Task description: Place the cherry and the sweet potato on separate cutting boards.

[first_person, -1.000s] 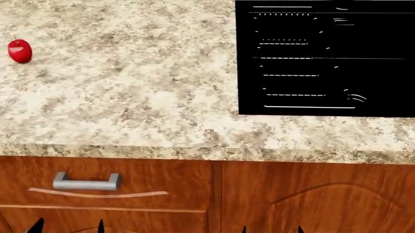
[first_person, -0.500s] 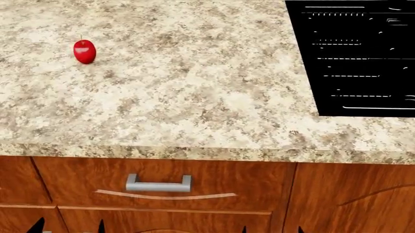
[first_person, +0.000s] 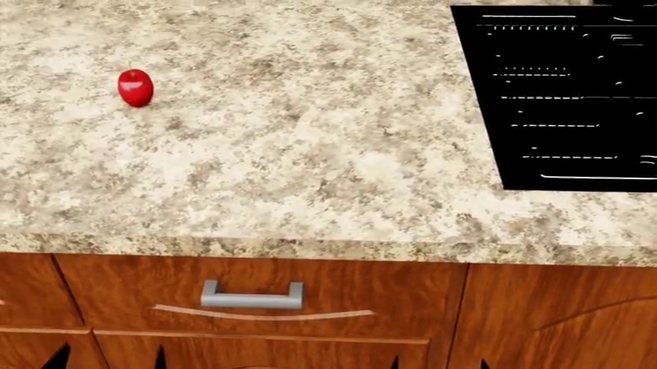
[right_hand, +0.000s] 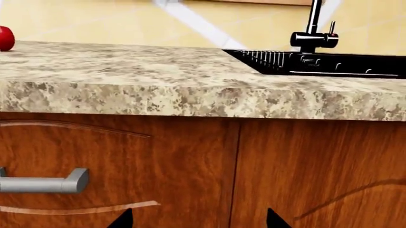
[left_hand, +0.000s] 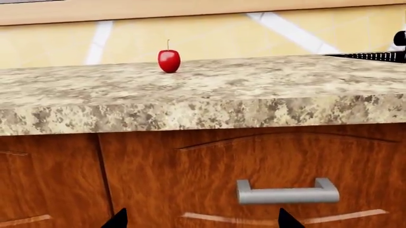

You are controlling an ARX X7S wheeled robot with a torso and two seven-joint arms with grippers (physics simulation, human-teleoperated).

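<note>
Speckled granite countertop carries the cherry alone toward its left, well apart from the black sink sunk in at the right. Both grippers hang low before the wooden cabinet, the left gripper and right gripper each showing two dark fingertips set wide apart, holding nothing.

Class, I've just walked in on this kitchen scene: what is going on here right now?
Nothing is being handled yet. The cherry sits alone on the granite countertop, well left of the black sink. Both grippers hang low in front of the wooden cabinet, below the counter edge, with only their fingertips showing and nothing between them. No sweet potato or cutting board shows in any view, so neither item has been placed.
</note>
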